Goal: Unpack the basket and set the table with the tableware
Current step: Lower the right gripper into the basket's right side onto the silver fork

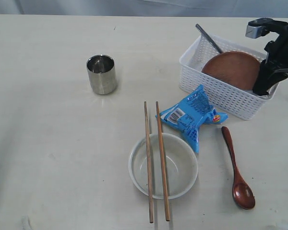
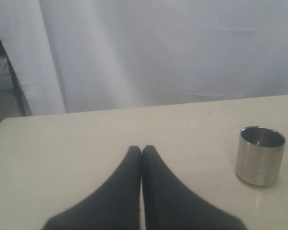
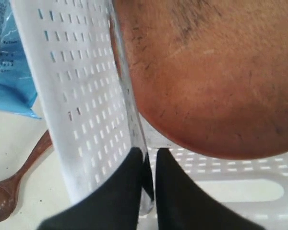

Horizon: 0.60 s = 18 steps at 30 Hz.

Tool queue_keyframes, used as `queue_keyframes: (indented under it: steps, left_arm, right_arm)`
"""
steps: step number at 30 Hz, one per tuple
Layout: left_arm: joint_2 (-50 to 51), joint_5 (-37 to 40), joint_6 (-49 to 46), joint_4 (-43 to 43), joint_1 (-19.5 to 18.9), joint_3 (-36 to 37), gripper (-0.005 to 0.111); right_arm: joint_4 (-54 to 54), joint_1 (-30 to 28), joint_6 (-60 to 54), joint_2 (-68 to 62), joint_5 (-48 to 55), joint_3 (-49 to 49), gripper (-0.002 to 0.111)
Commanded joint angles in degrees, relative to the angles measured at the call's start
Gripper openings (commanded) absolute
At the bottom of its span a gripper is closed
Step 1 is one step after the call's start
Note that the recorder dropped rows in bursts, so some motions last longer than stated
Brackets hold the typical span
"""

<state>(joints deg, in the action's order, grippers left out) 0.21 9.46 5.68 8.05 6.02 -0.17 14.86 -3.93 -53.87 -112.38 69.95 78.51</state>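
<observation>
Cup (image 1: pixel 102 74) on table (image 1: pixel 53 143), back left. Basket (image 1: pixel 221 98) back right, well apart from cup. Plate (image 1: pixel 232 69) in basket. Utensil (image 1: pixel 209 38) in basket too, running under plate, handle out over back-left corner. Right gripper (image 1: pixel 260 88) in basket at right end, fingers either side of utensil. Packet (image 1: pixel 192 115) on table just before basket, near tip reaching bowl (image 1: pixel 182 167) rim. Bowl front centre. Two chopsticks (image 1: pixel 162 163) side by side across bowl, ends past rim. Spoon (image 1: pixel 235 167) right of bowl, before basket.
</observation>
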Motion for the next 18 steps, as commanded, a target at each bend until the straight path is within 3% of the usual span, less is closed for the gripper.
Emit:
queue_keyframes:
  steps: [1,8,11,18]
  left_arm:
    - [-0.21,0.00,0.41,0.28,-0.18,0.17,0.000]
    - [-0.21,0.00,0.41,0.28,-0.18,0.17,0.000]
    - [-0.21,0.00,0.41,0.28,-0.18,0.17,0.000]
    - [-0.21,0.00,0.41,0.28,-0.18,0.17,0.000]
  right_arm:
    - [0.21,0.05,-0.54,0.02,0.02,-0.13,0.008]
    - [0.21,0.05,-2.26,0.15,0.02,0.00,0.008]
    - [0.21,0.05,-2.48,0.28,0.02,0.09,-0.001]
    - [0.21,0.05,-2.72,1.30,0.02,0.09,0.000]
